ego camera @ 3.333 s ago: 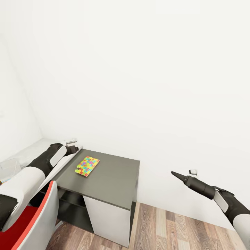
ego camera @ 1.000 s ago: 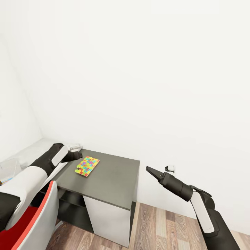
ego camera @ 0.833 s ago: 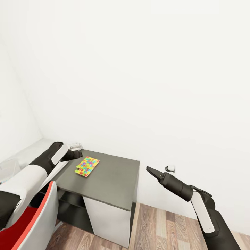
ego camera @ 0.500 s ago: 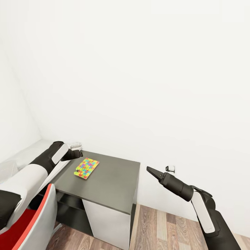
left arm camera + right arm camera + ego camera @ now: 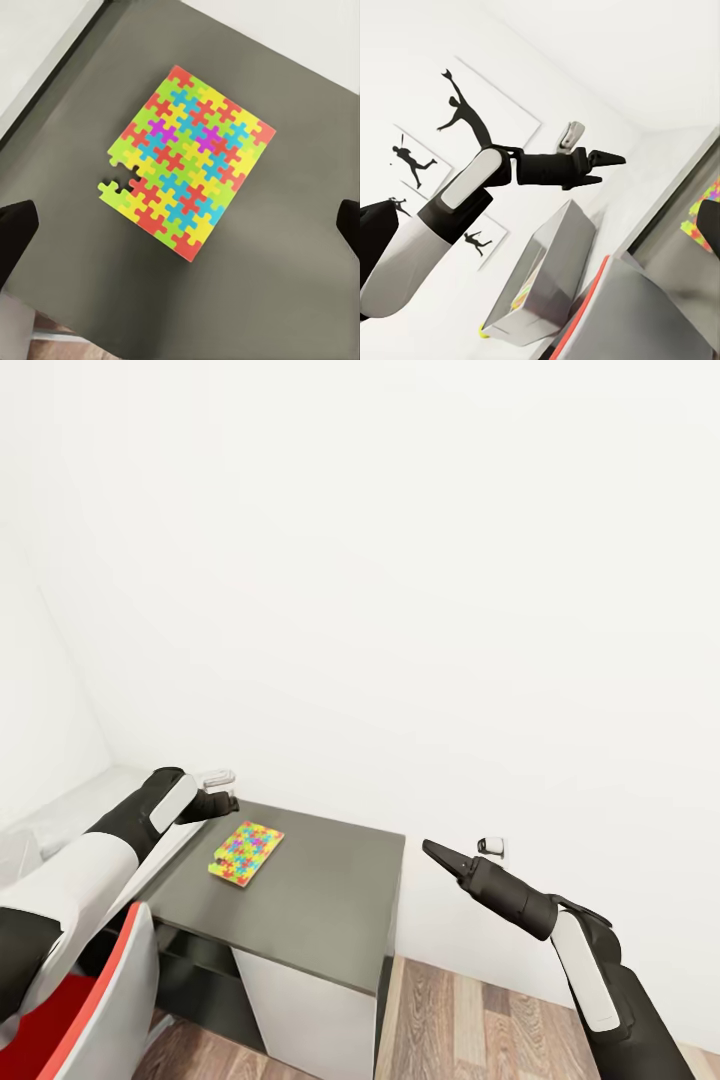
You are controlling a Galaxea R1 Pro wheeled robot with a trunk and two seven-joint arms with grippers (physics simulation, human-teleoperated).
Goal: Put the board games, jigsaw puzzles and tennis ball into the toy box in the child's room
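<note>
On the dark grey cabinet [image 5: 300,880] lies one jigsaw puzzle [image 5: 245,853], flat, one corner piece pulled loose. The left gripper [image 5: 222,803] hovers just above it, fingers spread wide and empty. The right gripper [image 5: 440,854] hangs in the air, empty, open wide. Beyond a red chair [image 5: 95,1010], the toy box [image 5: 547,281] holds something colourful. I judge this one puzzle not yet put away.
</note>
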